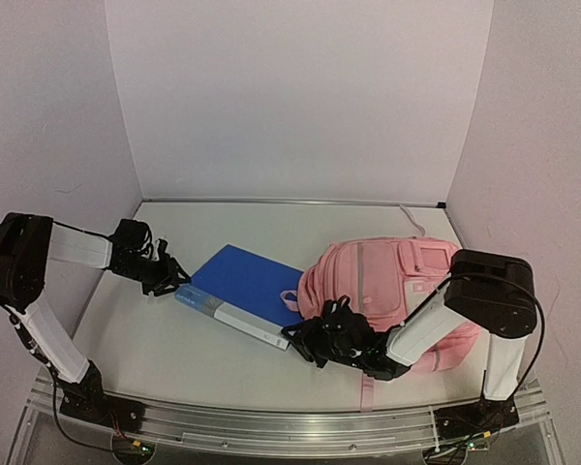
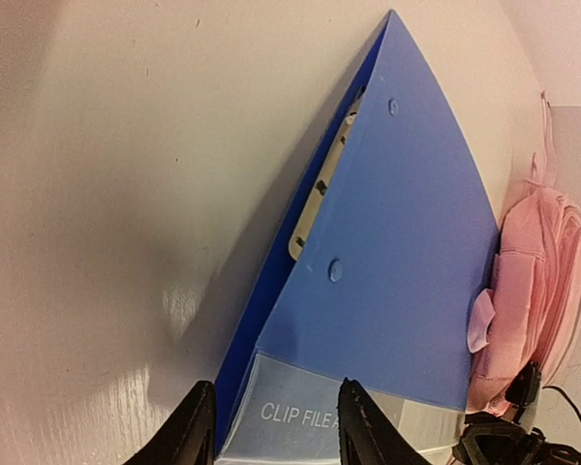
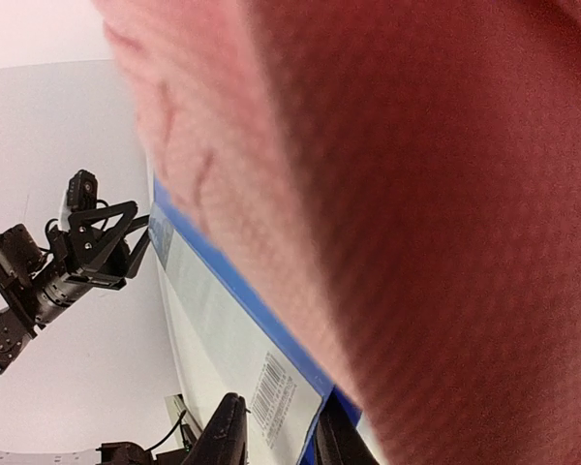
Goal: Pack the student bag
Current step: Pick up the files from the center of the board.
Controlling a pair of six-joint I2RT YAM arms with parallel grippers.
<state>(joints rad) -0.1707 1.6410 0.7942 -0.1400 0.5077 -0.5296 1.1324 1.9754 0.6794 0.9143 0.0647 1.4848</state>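
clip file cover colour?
Blue clip file, pale label strip along one edge; clearest in the left wrist view.

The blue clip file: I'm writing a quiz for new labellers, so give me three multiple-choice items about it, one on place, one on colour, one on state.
1. In the top view, the backpack lies: A. right of the clip file B. left of it C. nowhere in view
2. The file's cover is: A. green B. blue C. black
3. The file is: A. wholly inside the backpack B. standing upright C. lying on the table, outside the backpack
Answers: 1 A, the backpack sits at the file's right; 2 B, the cover shows plain blue; 3 C, most of its cover lies in sight on the table.
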